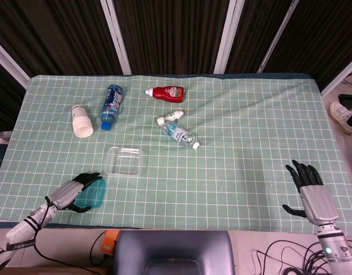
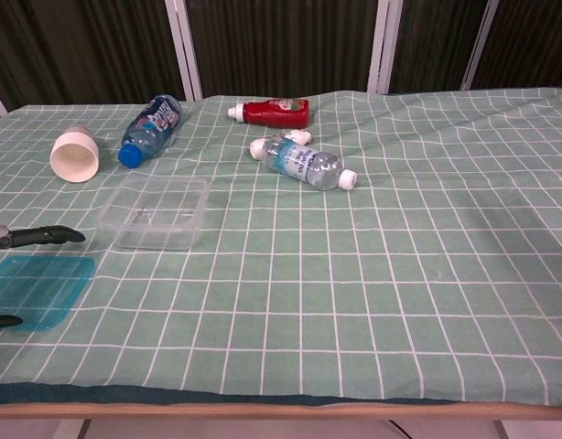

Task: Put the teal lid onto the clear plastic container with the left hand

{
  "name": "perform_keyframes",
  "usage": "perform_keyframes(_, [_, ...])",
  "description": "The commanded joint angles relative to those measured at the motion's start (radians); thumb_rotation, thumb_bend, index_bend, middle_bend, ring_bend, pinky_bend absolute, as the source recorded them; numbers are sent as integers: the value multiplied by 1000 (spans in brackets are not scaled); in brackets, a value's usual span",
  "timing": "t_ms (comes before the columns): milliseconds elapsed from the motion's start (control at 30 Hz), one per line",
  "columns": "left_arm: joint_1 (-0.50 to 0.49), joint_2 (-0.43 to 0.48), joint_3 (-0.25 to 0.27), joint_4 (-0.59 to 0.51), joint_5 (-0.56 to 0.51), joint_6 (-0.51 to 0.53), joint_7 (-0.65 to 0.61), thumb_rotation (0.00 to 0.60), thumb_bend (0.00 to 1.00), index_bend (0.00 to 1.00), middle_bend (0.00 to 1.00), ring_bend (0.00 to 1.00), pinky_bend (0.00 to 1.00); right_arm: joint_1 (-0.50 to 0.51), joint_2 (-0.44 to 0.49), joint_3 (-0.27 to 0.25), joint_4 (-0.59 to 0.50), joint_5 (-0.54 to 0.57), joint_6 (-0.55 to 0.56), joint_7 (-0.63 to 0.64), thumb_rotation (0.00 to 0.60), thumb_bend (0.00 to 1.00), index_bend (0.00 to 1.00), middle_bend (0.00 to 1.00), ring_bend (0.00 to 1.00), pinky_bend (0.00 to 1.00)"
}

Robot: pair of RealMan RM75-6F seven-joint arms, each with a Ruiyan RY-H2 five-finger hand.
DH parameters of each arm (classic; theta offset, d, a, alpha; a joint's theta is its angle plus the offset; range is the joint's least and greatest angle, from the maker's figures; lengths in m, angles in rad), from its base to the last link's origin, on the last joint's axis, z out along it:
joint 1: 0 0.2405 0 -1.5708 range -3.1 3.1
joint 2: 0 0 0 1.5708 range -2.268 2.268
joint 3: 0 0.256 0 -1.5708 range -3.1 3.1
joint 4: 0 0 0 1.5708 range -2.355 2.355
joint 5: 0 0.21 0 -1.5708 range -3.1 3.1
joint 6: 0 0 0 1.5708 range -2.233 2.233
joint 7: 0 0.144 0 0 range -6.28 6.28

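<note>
The teal lid (image 1: 91, 195) (image 2: 36, 290) lies flat on the green checked cloth near the table's front left edge. My left hand (image 1: 73, 192) sits over the lid's left part. In the chest view one finger (image 2: 43, 236) reaches past the lid's far edge and the thumb tip (image 2: 2, 321) shows at its near edge, with the fingers apart. The clear plastic container (image 1: 124, 161) (image 2: 155, 213) stands upright just beyond and right of the lid. My right hand (image 1: 311, 192) is open at the front right, holding nothing.
Further back lie a white cup (image 1: 82, 121), a blue-labelled bottle (image 1: 111, 106), a red sauce bottle (image 1: 168, 93), a small white bottle (image 1: 170, 117) and a clear water bottle (image 1: 180, 135). The table's front edge (image 2: 263, 402) runs just below the lid.
</note>
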Motion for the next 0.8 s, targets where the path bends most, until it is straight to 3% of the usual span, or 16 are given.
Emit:
perform_keyframes(33, [-2, -5, 3, 1, -2, -1, 10, 600, 223, 0, 0, 0, 0, 0, 1, 0, -1, 0, 0, 0, 600, 186, 0, 0, 0, 7])
perform_keyframes(800, [-27, -23, 17, 2, -34, -57, 41, 600, 213, 0, 0, 0, 0, -3, 6, -3, -2, -4, 5, 7, 600, 186, 0, 0, 0, 8])
